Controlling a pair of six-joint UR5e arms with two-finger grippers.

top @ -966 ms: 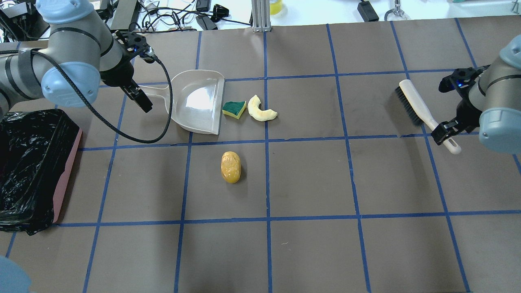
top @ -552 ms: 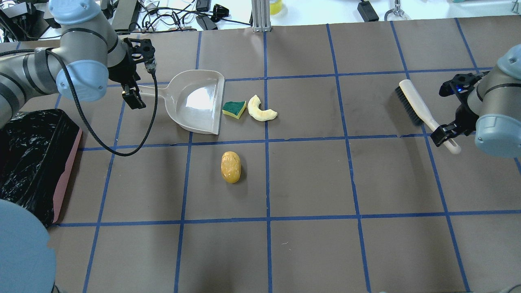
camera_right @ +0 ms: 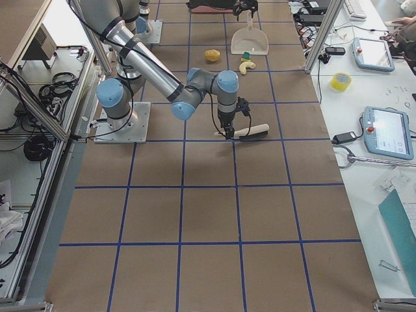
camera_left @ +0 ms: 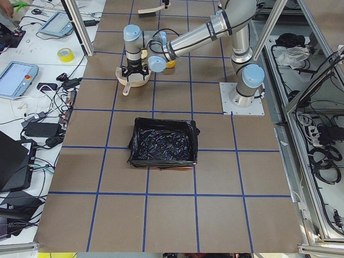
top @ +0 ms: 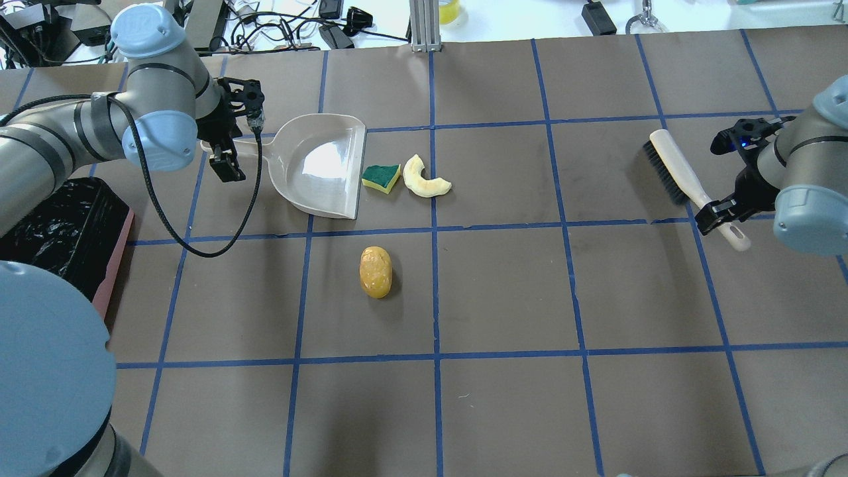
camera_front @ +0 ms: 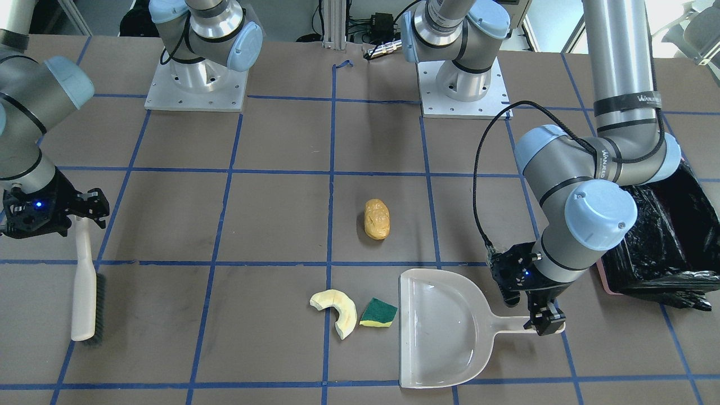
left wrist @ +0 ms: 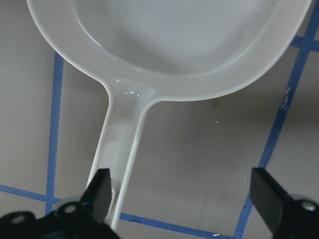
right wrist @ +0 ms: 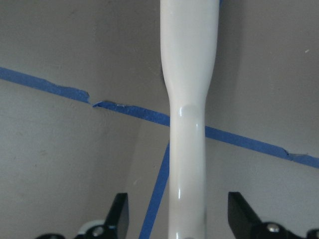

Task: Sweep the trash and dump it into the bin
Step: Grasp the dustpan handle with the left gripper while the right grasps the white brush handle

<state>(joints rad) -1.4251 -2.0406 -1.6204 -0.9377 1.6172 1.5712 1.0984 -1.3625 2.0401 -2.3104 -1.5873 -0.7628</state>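
Logged 1 pale grey dustpan (top: 324, 165) flat on the brown, blue-taped table (top: 503, 298). Found the left gripper (left wrist: 182, 191) low at the dustpan's handle end. It had fingers spread wide to either side of the handle: 1 finger (left wrist: 102, 191) at the handle's edge, the other well off. Gripped nothing.

Counted 3 pieces of trash outside the dustpan:
- green-and-yellow sponge wedge (top: 381, 177) right at the dustpan's open lip
- pale yellow crescent (top: 424, 179) just beyond the sponge wedge
- tan potato-like lump (top: 375, 271) near the lip's robot-side corner, apart from both

Noted the pink bin (top: 111, 265) with black bag (top: 59, 225) past the dustpan's handle, toward the robot.

Noted 1 hand brush (top: 682, 175) well apart from the dustpan, opposite its mouth. Found the right gripper (right wrist: 179, 211) at the brush's handle end, with fingers parted on both sides of the handle and clear of it.
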